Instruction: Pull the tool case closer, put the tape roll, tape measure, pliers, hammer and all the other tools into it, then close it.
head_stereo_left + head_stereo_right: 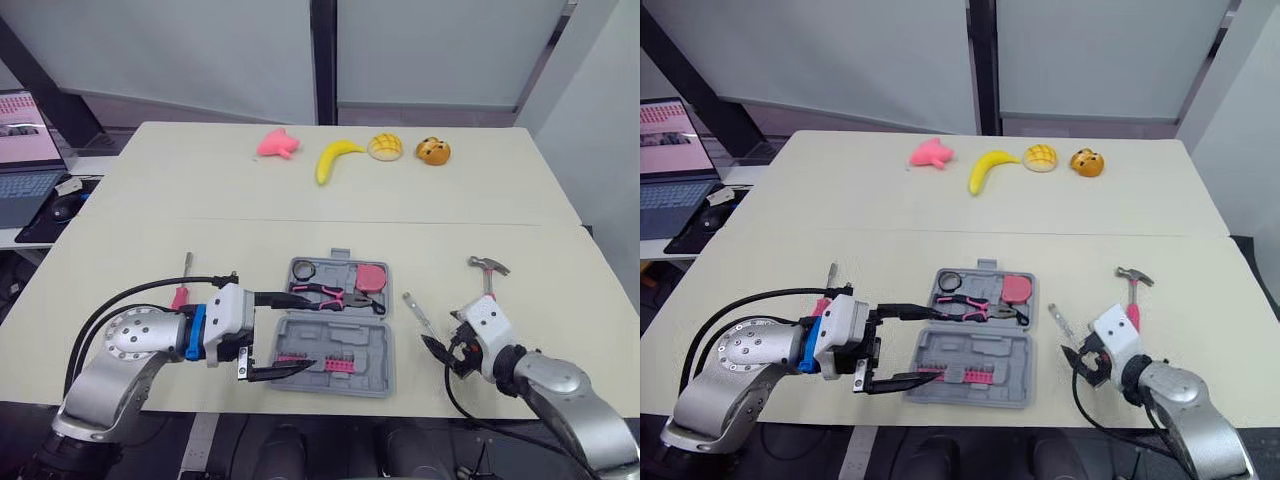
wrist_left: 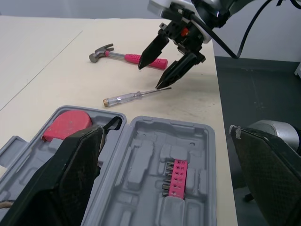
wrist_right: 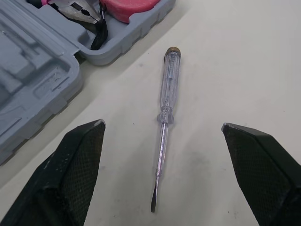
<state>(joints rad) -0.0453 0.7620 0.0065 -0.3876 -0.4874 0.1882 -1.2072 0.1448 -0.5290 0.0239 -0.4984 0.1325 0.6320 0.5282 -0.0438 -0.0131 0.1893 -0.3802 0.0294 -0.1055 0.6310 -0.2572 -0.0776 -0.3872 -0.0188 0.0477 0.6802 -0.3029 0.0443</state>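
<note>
The grey tool case [image 1: 382, 345] lies open near the table's front edge. Its far half holds the tape roll [image 1: 304, 269], the pink-handled pliers [image 1: 322, 295] and the pink tape measure [image 1: 372, 277]. The near half holds a pink bit strip [image 1: 335, 364]. My left gripper [image 1: 298, 334] is open, reaching over the case from the left. To the case's right lies a clear-handled screwdriver [image 3: 167, 89]. My right gripper [image 3: 164, 176] is open, with its fingers either side of the blade end. The hammer [image 1: 488, 272] lies further right. A red-handled screwdriver [image 1: 183, 287] lies left of the case.
Along the far table lie a pink toy [image 1: 277, 145], a banana [image 1: 335, 158], a bun [image 1: 385, 147] and an orange toy [image 1: 433, 151]. A laptop [image 1: 25, 150] sits on a side desk at the far left. A seam [image 1: 480, 224] joins the two tables.
</note>
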